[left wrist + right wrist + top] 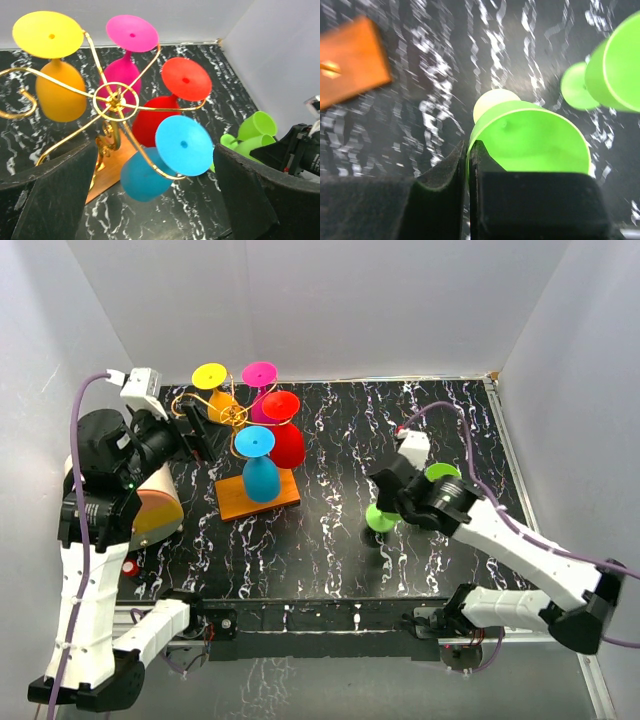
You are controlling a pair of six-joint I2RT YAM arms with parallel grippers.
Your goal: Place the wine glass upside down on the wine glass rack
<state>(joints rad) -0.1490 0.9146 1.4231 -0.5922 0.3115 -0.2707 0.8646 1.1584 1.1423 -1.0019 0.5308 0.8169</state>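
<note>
Our right end effector (468,165) is pinched closed on the rim of the green wine glass (535,140), which is upright, stem pointing away from the fingers. We see the wine glass rack (235,415) well off to its left, already carrying four glasses (182,145). Our left end effector (155,150) hangs beside the rack, spread wide and empty, nearer it by far.

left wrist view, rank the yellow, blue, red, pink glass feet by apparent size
1. yellow foot and blue foot: alike, too close to rank
2. red foot and pink foot: alike
</note>
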